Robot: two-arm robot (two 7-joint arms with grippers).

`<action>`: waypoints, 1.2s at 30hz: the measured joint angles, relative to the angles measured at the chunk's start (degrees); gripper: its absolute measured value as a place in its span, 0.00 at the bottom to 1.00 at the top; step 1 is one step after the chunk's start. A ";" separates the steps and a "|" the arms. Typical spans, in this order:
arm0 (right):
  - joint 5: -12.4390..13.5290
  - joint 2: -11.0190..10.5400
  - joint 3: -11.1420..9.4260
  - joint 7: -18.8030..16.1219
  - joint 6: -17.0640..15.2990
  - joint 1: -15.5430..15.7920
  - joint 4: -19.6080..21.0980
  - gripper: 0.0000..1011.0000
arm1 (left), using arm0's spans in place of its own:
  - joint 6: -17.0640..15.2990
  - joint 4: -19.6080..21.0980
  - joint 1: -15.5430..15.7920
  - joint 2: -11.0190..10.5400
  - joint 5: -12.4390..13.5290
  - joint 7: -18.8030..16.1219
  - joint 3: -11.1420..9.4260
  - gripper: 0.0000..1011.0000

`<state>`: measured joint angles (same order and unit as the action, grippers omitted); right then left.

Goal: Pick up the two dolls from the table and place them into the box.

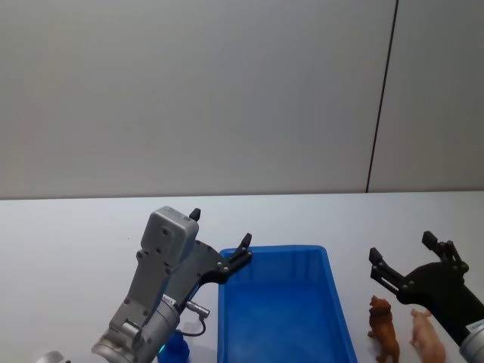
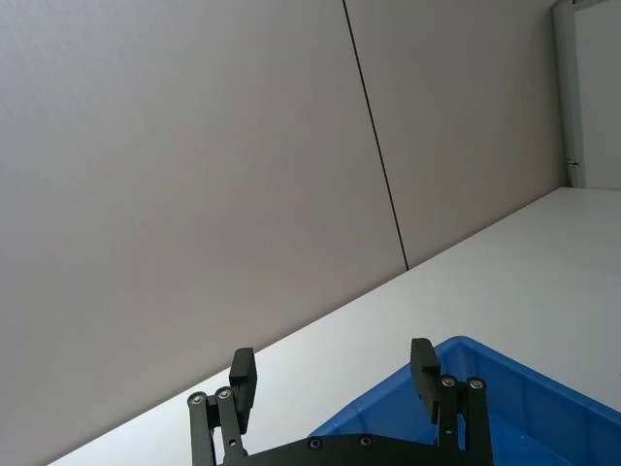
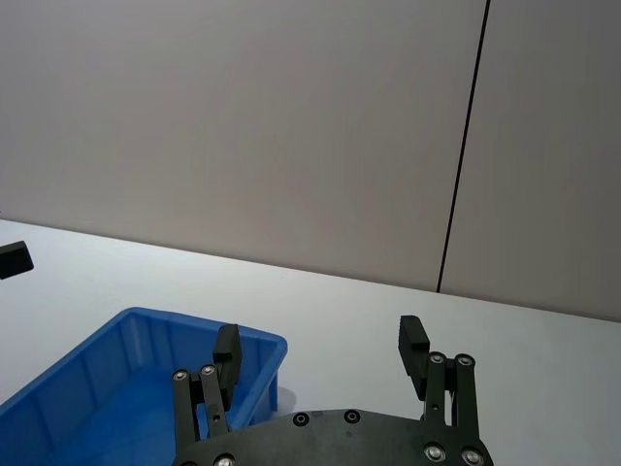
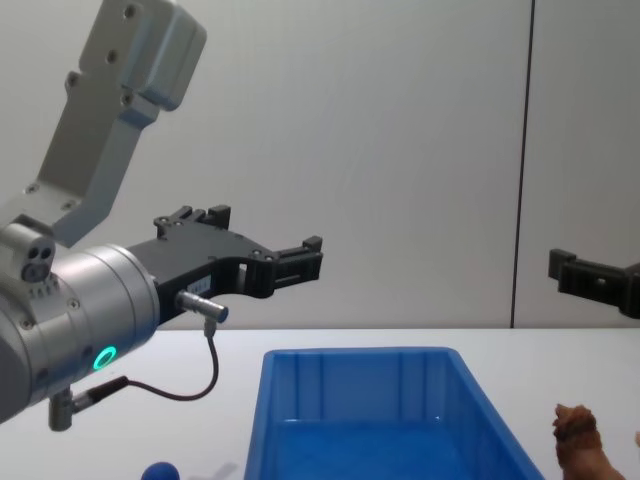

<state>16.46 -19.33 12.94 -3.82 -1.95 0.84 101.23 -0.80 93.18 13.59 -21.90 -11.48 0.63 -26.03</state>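
Left pincer (image 1: 221,228): spread, held at the far left corner of the box (image 1: 287,249)
Right pincer (image 1: 401,246): spread, raised above the dolls
Brown doll (image 1: 384,329), pink doll (image 1: 427,339): stood on the desk (image 1: 76,227), right of the box

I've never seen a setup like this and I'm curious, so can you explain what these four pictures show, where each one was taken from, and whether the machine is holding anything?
This is a two-armed robot at a white table. One picture looks down from its head, one looks across from its chest, and two look out from cameras on its wrists. The left gripper hangs open near the far left corner of a blue plastic box. The right gripper hangs open above two small toy animals that stand on the table to the right of the box: a reddish-brown doll and a pale pink doll. Neither gripper holds anything, and the part of the box that shows is empty.
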 joint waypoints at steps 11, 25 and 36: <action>0.00 0.00 0.00 0.00 0.00 0.00 0.00 0.99 | 0.00 0.00 0.00 0.00 0.00 0.00 0.00 0.99; 0.00 0.00 0.00 0.00 0.00 0.00 0.00 0.99 | 0.00 0.00 0.00 0.00 0.00 0.00 0.00 0.99; 0.00 0.00 0.00 0.00 0.00 0.00 0.00 0.99 | 0.00 0.00 0.00 0.00 0.00 0.00 0.00 0.99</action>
<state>16.46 -19.34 12.94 -3.82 -1.95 0.84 101.23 -0.80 93.17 13.59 -21.89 -11.48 0.62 -26.03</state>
